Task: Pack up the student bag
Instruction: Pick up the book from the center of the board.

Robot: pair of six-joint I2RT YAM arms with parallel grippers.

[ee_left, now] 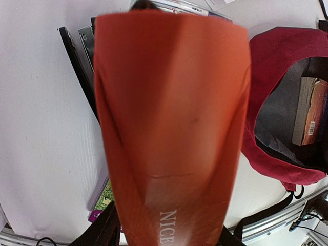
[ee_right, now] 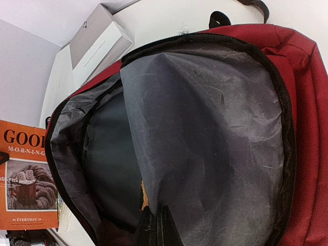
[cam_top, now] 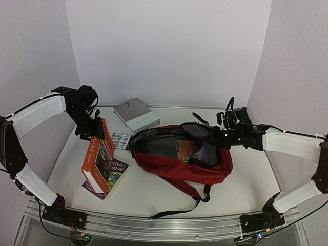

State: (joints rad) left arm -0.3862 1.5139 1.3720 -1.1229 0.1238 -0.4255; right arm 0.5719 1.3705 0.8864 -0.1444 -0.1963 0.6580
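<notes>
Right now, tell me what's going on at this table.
The right hand pinches the grey lining of the student bag, holding its mouth open; one book already lies inside. The left hand straddles the orange book, stood on edge left of the bag, partly over a purple book; whether it grips is unclear.

Noting colours only. The student bag (cam_top: 177, 169) is showing red fabric outside, with black zipper edging and black straps. Its lining is reading grey and creased, going to charcoal deeper in. The inner book (cam_top: 184, 149) is showing an orange-brown cover. The orange book (cam_top: 97, 161) at my left wrist is showing white spine lettering, black title lettering and a brownish mug photo. The lower book (cam_top: 117, 171) is showing purple and green. The box (cam_top: 136, 115) is looking grey on top and white on its sides. The table (cam_top: 154, 192) is reading white.
</notes>
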